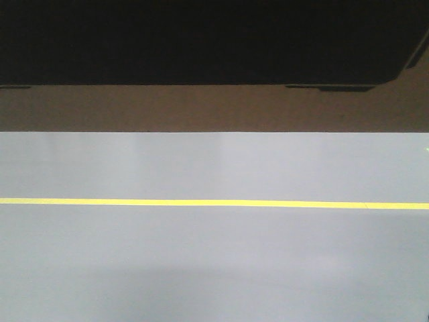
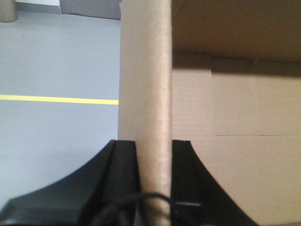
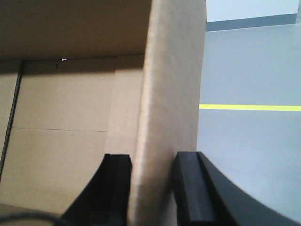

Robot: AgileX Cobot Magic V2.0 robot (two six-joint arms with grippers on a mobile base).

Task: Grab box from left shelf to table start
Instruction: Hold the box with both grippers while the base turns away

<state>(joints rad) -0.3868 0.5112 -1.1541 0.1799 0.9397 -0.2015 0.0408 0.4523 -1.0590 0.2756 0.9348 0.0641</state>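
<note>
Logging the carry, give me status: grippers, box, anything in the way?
Left gripper shut on box flap. Right gripper shut on its other end. Front view shows floor, yellow line; table not in view.

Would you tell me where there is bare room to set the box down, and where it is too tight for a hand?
Grey floor lies bare on both sides of the yellow line and beyond each end of the box. Crowded: the lid edges, clamped between the fingers of the left gripper and right gripper.
</note>
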